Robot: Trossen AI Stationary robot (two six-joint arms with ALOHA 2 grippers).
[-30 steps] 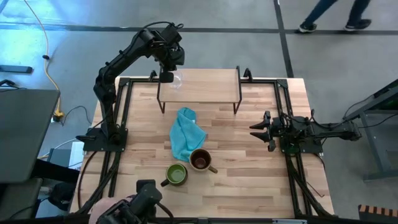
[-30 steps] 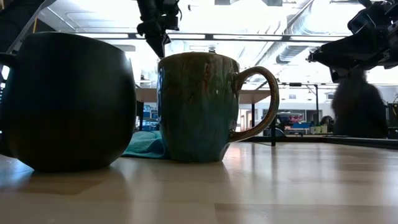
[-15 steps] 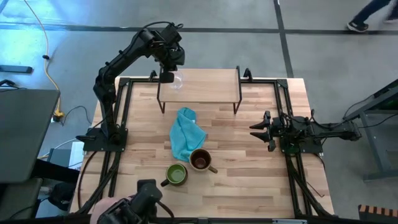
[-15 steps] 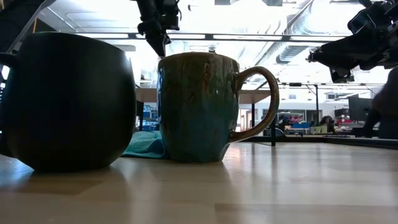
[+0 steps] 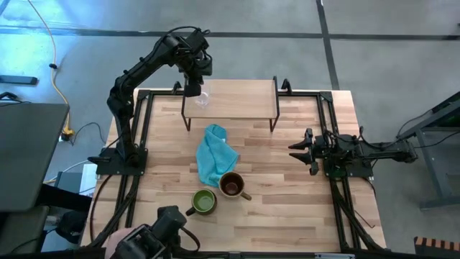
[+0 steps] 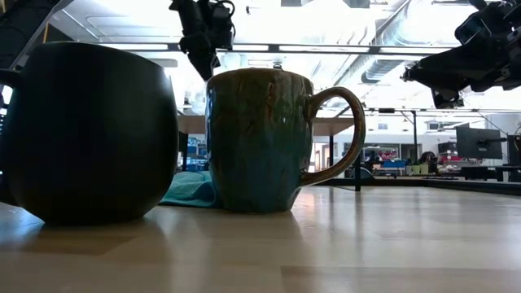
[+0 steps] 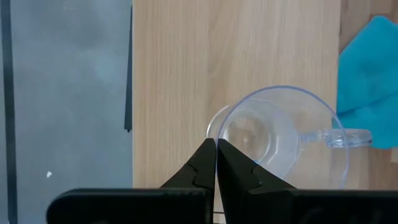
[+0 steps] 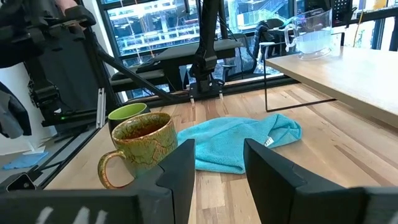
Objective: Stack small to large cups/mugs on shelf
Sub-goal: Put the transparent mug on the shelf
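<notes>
Near edge of counter: dark mug w/ green inside, olive-tan mug just beside it, teal cloth behind. R gripper waits at right side, fingers part open, empty. Far end: clear glass cup on shelf; L gripper at its rim, fingers pressed together, holding the cup.

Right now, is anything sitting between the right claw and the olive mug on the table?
Nothing visible blocks it. The part-open right claw looks at the teal cloth, with the olive mug off to the left. The teal cloth lies beside the line to the olive mug, and the dark green-lined mug sits behind.
</notes>
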